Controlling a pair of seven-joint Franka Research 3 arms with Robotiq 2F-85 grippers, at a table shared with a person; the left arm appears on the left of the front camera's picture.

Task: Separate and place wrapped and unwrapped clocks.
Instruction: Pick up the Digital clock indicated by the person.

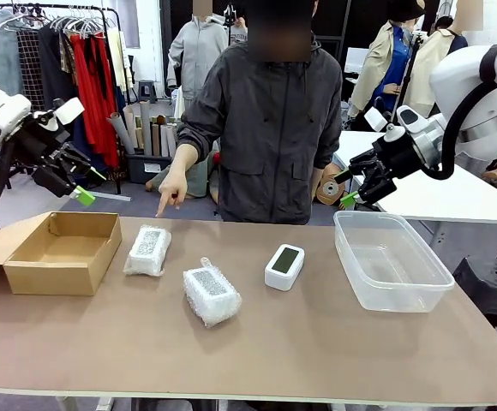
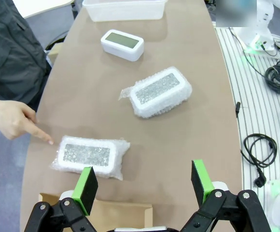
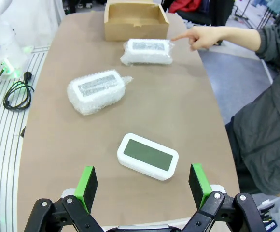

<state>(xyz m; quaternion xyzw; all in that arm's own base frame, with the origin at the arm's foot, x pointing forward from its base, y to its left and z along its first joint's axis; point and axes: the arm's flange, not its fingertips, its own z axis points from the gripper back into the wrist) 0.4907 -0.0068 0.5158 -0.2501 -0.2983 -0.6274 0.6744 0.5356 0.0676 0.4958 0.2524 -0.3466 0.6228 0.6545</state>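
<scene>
Brown tabletop (image 1: 317, 342) carries the open cardboard box (image 1: 56, 278) on my left and the clear plastic tub (image 1: 403, 295) on my right. Between them lie the near wrapped clock (image 1: 212, 294), the far wrapped clock (image 1: 148, 249) beside the box, and the bare digital clock (image 1: 284, 266), all apart. The person's hand (image 1: 173, 190) points at the far one. My left gripper (image 2: 144, 186) and right gripper (image 3: 142, 184) hang released, empty. I'd take the pointed-at bundle with the left, straddling its narrow width and closing gently, since bubble wrap gives.

White rounded arms (image 1: 488, 111), black left claw (image 2: 145, 180), right claw (image 3: 142, 180), green pads (image 2: 88, 186)
</scene>
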